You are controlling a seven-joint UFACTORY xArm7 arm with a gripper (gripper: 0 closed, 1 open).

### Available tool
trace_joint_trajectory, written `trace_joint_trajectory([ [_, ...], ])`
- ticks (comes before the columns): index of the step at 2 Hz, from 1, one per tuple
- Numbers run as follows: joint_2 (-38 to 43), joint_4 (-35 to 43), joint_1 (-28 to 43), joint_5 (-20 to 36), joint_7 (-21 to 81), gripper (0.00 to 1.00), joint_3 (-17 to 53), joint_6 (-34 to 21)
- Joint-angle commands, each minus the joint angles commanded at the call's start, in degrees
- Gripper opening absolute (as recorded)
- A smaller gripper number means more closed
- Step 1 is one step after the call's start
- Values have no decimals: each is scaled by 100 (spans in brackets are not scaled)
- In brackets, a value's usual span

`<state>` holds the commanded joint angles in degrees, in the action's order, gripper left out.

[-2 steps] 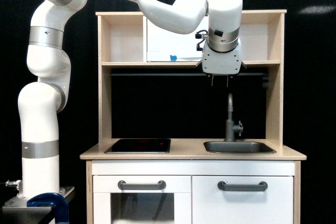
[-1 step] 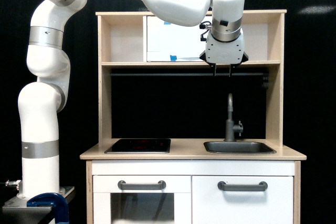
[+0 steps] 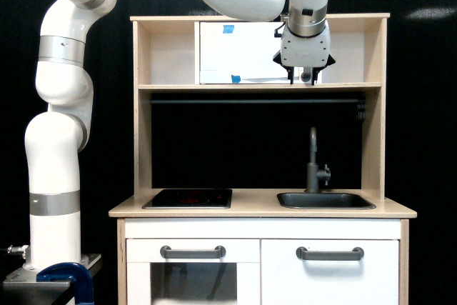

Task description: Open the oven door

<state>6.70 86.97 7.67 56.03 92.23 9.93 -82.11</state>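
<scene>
A toy kitchen of pale plywood (image 3: 143, 141) fills the middle of the exterior view, set against a flat black backdrop. In its upper shelf, at about twelve o'clock in the picture, sits the oven door (image 3: 239, 53): a flat, smooth white rectangular panel, standing closed and flush between the wooden uprights. Two small pieces of blue tape (image 3: 235, 78) mark it, one near its top edge and one near its lower edge. Its handle side, toward one o'clock, is covered by the robot's wrist, so only the lower end of the handle can be made out.

The gripper (image 3: 303, 77) hangs in front of that covered edge, its boxy white housing pointing down and its two short dark fingers (image 3: 292, 78) reaching the level of the shelf board. A narrow gap shows between the fingers, with the grey end of the handle visible in it; whether they touch the door cannot be told from this angle. The glossy white arm (image 3: 61, 105), jointed with brushed grey bands, rises from its base at eight o'clock and arches over the top of the kitchen.

Below, on the light countertop (image 3: 257, 208), a glossy black hob (image 3: 188, 198) lies at six o'clock and a dull grey metal sink (image 3: 325, 201) at five o'clock, with a slim grey tap (image 3: 313, 162) upright behind it. Under the counter are a white door with a dark window (image 3: 193, 276) and a plain white door (image 3: 332, 276), each carrying a horizontal grey bar handle. A blue clamp (image 3: 68, 276) sits by the arm's base.
</scene>
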Motion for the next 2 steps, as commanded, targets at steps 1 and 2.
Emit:
trace_joint_trajectory([
  [1,148,536,76,-47,-553,100,-321,109],
  [2,345,1001,133,-113,-960,100,-582,216],
])
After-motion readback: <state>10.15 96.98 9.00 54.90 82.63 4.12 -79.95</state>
